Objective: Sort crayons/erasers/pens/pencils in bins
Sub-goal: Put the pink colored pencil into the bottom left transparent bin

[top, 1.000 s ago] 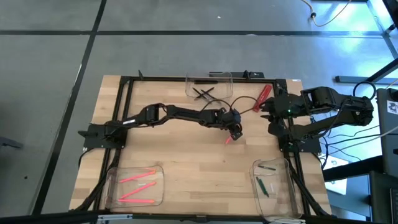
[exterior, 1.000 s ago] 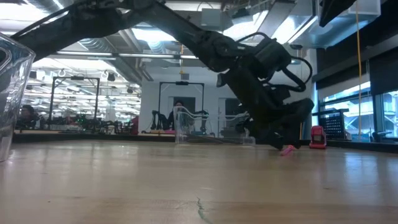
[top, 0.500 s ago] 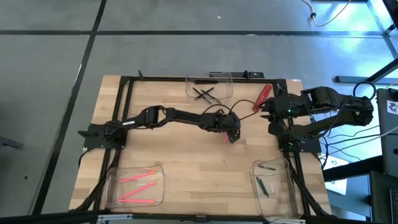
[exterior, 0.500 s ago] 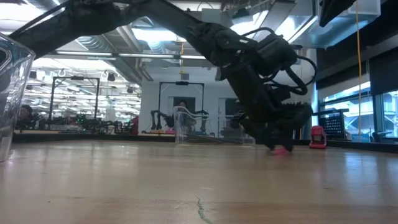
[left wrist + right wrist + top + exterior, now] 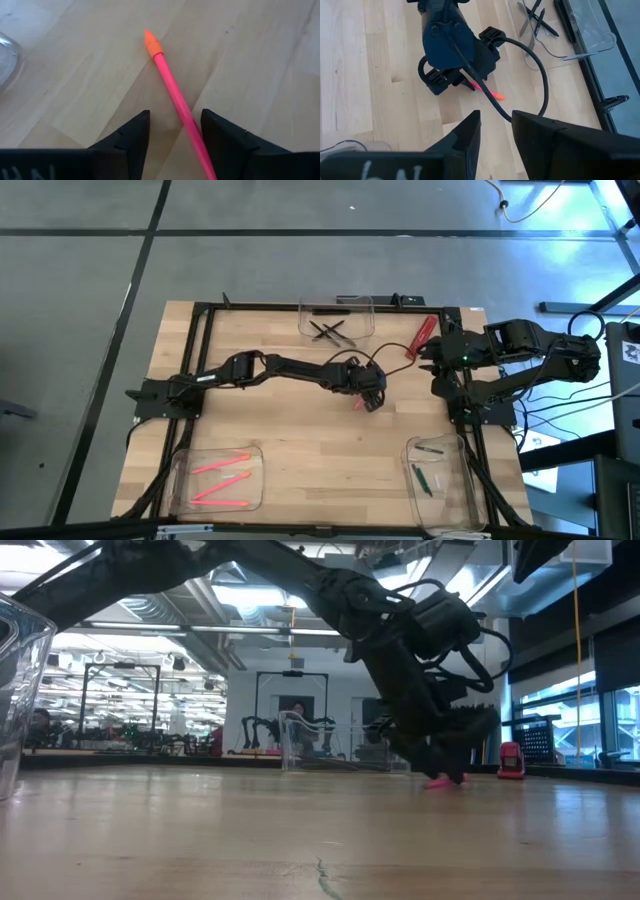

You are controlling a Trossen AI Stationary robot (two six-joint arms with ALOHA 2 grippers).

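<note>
A long pink stick with an orange tip (image 5: 167, 75) lies flat on the wood table near its middle (image 5: 358, 404). My left gripper (image 5: 175, 117) is open and low over it (image 5: 368, 396), a finger on either side of the shaft. One pink end shows below the gripper in the low view (image 5: 440, 781). My right gripper (image 5: 496, 135) is open and empty at the table's right side (image 5: 425, 352). Three clear bins stand on the table: a far one (image 5: 336, 318) with black sticks, a near left one (image 5: 217, 478) with pink sticks, and a near right one (image 5: 437, 472) with green-grey sticks. My left gripper comes at the pink stick from above, its open fingers across the shaft. The stick lies flat on the table. One finger (image 5: 220, 140) stands right beside the shaft (image 5: 187, 112); I cannot tell whether it touches.
A chunky red block (image 5: 421, 335) lies at the far right, close to my right gripper. A black frame (image 5: 200, 330) runs along the table's sides. Bare wood (image 5: 320, 450) lies between the two near bins.
My left gripper has gone a little toward the table's left edge and sunk slightly. The visible end of the pink stick has shifted the same way along the table.
</note>
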